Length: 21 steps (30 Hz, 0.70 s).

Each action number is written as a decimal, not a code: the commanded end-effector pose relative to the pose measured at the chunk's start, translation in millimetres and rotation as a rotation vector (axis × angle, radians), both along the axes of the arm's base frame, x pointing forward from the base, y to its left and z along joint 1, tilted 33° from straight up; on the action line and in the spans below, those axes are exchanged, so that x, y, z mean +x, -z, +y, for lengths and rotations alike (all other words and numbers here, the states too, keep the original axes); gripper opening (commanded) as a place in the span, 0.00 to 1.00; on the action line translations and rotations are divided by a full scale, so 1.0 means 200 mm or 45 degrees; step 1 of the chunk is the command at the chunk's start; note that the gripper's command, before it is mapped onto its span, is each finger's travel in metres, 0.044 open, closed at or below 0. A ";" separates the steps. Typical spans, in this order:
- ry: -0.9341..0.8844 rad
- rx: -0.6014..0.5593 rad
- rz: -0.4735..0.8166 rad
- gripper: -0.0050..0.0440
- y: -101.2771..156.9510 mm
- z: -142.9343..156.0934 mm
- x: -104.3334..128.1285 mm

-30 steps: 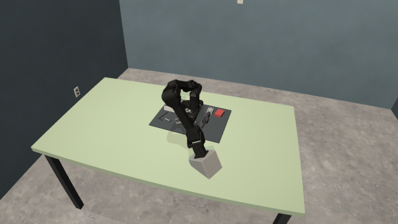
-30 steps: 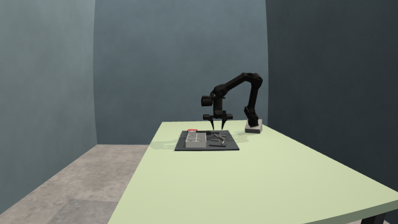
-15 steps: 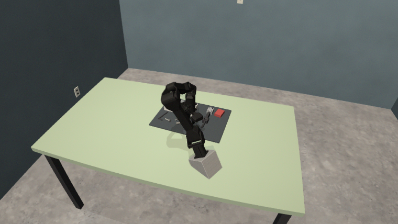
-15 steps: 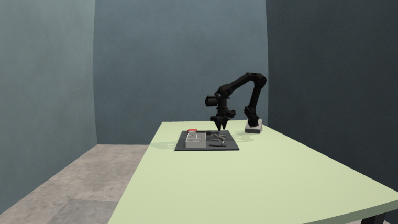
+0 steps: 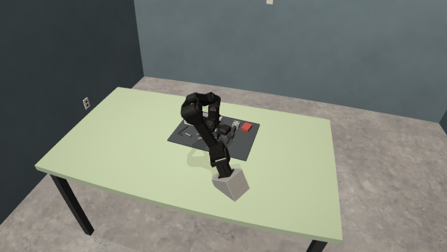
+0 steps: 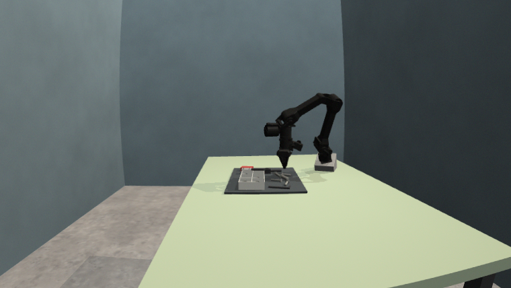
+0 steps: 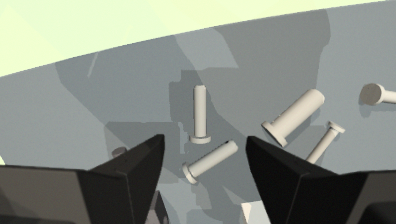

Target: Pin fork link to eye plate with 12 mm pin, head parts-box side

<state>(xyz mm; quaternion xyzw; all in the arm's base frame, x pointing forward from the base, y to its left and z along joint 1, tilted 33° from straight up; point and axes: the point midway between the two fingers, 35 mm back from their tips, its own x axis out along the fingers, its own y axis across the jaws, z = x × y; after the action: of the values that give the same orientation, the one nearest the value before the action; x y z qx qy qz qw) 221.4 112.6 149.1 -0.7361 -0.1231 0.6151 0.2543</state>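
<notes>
Pale green table (image 5: 140, 150) (image 6: 321, 221), blue-grey room. On its dark mat (image 5: 240, 153) (image 6: 250, 191), left of the fork link (image 5: 230, 135), the divided parts box (image 6: 251, 185) holds small pieces. Loose headed pins (image 7: 200, 112) lie beneath spread, unloaded fingers; which is 12 mm, I cannot tell. Red block (image 5: 246, 126) (image 6: 246, 167) stands right of the link.

the grey fork link (image 5: 231, 135) (image 6: 267, 171) lies on the dark mat (image 5: 242, 151) (image 6: 231, 188) (image 7: 35, 110).

Lighting is soft and even; the arm's shadow (image 5: 200, 158) falls faintly on the table, overlapping shadows darken the mat (image 7: 150, 107), and distant small parts lack detail.
</notes>
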 end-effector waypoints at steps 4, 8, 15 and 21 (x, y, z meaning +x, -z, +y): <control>-0.011 0.003 -0.016 0.27 -0.02 0.00 0.00; -0.010 0.004 -0.016 0.27 -0.02 0.00 0.00; -0.010 0.004 -0.016 0.27 -0.02 0.00 0.00; -0.010 0.004 -0.016 0.27 -0.02 0.00 0.00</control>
<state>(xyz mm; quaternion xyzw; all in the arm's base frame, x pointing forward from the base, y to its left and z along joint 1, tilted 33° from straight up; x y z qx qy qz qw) 221.3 112.6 149.1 -0.7368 -0.1251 0.6149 0.2519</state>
